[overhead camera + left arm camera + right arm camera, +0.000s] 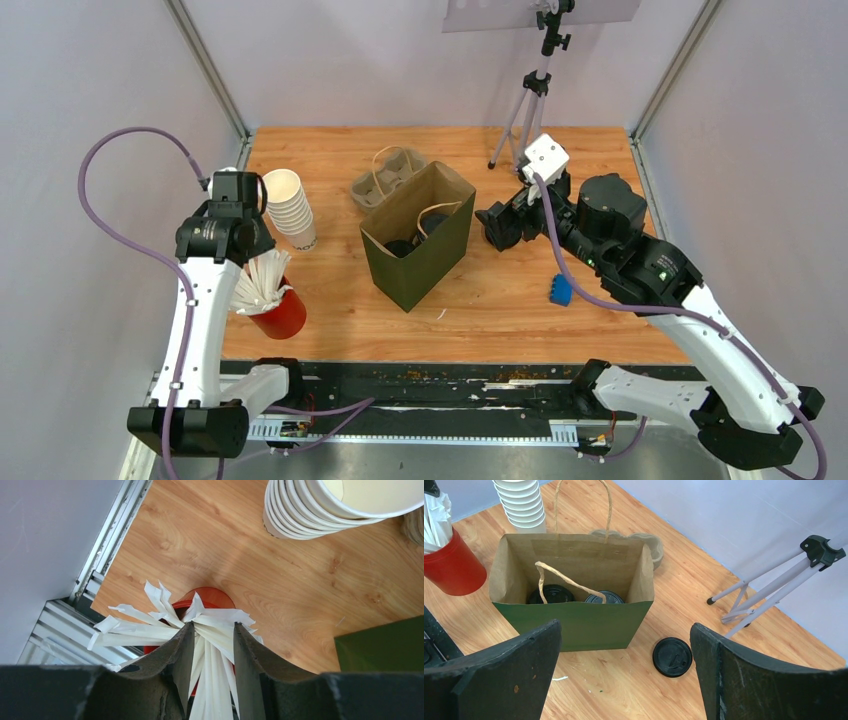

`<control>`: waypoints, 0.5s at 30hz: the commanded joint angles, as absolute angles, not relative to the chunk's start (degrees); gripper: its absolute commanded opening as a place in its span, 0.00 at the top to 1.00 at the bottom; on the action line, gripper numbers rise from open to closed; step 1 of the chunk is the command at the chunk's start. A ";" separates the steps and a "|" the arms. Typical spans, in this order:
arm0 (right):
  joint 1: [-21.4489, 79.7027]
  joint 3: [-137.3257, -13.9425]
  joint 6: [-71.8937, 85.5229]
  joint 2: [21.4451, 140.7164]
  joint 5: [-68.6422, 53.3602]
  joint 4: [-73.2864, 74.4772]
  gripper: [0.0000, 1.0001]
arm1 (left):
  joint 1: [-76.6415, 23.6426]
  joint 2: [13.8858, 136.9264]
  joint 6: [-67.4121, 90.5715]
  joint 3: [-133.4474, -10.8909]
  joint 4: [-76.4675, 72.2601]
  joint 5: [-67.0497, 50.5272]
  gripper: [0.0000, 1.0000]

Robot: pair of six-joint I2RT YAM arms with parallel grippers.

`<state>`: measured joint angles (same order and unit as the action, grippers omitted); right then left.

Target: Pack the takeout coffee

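Observation:
The green paper bag (415, 250) stands open mid-table. In the right wrist view (574, 622), two black cup lids (550, 594) (605, 597) show side by side inside it; the cup sides are hidden. My right gripper (492, 226) is wide open and empty just right of the bag, above a loose black lid (672, 656) lying on the table. My left gripper (213, 630) hovers over the red cup (280, 315) of white sticks (217, 670). Its jaws stand a narrow gap apart with several sticks between them, and slivers of red show beside the sticks.
A stack of lidless white cups (292, 208) stands left of the bag. A grey pulp cup carrier (385, 178) sits behind it. A tripod (530, 100) stands at the back right. A small blue object (561, 290) lies under the right arm.

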<state>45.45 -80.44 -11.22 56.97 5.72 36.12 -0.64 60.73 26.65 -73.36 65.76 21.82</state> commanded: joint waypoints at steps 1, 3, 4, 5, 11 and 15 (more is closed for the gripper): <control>45.26 -80.39 -12.04 56.49 6.14 33.16 0.00 | -0.18 60.82 24.66 -77.13 64.94 22.52 0.57; 45.26 -80.41 -12.13 56.78 5.86 32.90 0.00 | -0.18 60.89 24.09 -79.17 65.45 22.81 0.57; 45.26 -80.50 -12.17 56.98 5.76 32.80 0.00 | -0.18 60.86 23.78 -79.67 65.55 22.85 0.57; 45.27 -80.49 -12.21 57.15 5.60 32.66 0.00 | -0.18 60.68 23.47 -79.71 65.61 22.97 0.58; 45.26 -80.57 -13.03 58.04 4.92 32.08 0.00 | -0.18 59.68 23.13 -75.79 65.14 23.41 0.62; 45.24 -80.50 -14.11 58.15 4.92 31.91 0.00 | 1.86 59.81 23.03 -73.23 63.83 22.26 0.63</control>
